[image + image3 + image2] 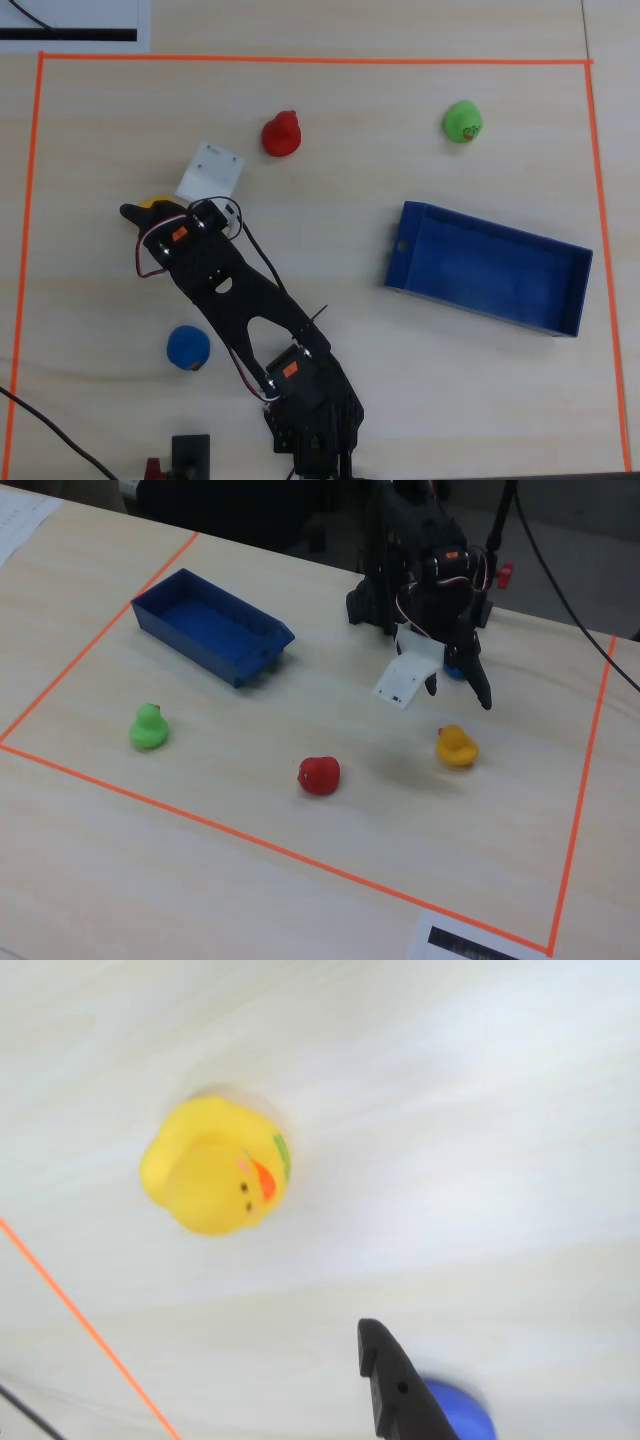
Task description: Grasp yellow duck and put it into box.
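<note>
The yellow duck (215, 1165) sits on the table, upper left in the wrist view. In the overhead view only a sliver of the yellow duck (153, 202) shows beside the gripper. In the fixed view the yellow duck (456, 746) lies just below and in front of the gripper (445, 692). The gripper (168, 193) hovers over the duck, open, with its two black fingers (393, 1385) spread wide and nothing between them. The blue box (500, 233) stands empty at the right of the overhead view, and at the back left of the fixed view (195, 648).
A red duck (282, 134), a green duck (462, 121) and a blue duck (188, 347) stand on the table. Orange tape (300, 60) frames the work area. A cable (50, 425) runs at the lower left near the arm's base.
</note>
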You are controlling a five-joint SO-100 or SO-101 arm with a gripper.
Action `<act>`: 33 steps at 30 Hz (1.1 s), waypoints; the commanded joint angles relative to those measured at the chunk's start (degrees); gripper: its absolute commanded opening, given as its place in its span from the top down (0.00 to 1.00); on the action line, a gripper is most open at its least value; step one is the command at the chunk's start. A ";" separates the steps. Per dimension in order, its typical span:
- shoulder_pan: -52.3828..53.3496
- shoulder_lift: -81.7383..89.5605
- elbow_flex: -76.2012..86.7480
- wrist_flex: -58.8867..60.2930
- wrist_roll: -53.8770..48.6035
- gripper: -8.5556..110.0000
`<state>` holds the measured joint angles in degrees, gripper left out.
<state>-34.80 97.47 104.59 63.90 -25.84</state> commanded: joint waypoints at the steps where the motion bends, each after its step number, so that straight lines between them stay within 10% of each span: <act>1: -0.26 -0.70 -0.09 -2.90 0.53 0.52; 33: 1.93 -12.22 1.58 -18.54 2.99 0.62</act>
<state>-33.22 84.99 107.49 46.49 -23.73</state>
